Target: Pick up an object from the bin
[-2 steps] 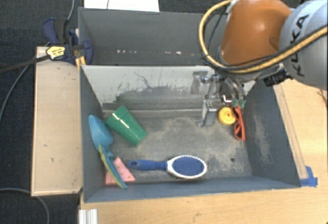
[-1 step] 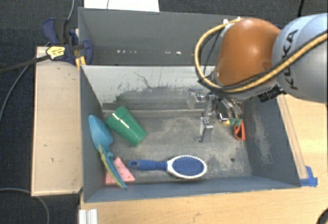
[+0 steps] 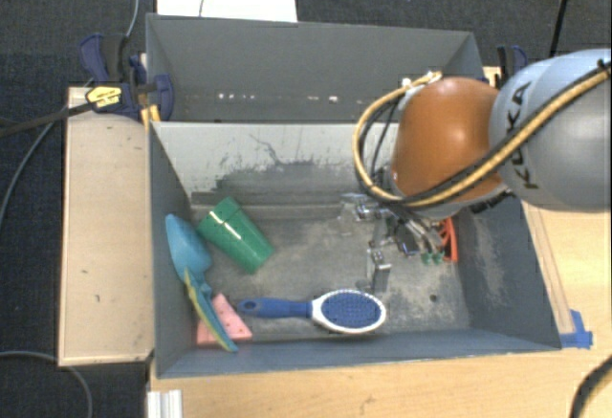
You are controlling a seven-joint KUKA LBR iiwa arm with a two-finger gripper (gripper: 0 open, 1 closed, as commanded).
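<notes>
Blue hairbrush [image 3: 316, 310], white-rimmed head, just beside jaws

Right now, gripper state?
Gripper: cannot be told, open or closed; it hangs over the grey metal bin floor, near the blue-handled oval white-rimmed brush.

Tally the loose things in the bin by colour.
Blue: 2, the scoop and the brush
Green: 1, the cup
Pink: 1, the wedge
Total: 4, leaving out an orange piece at the right, too hidden to judge.
</notes>
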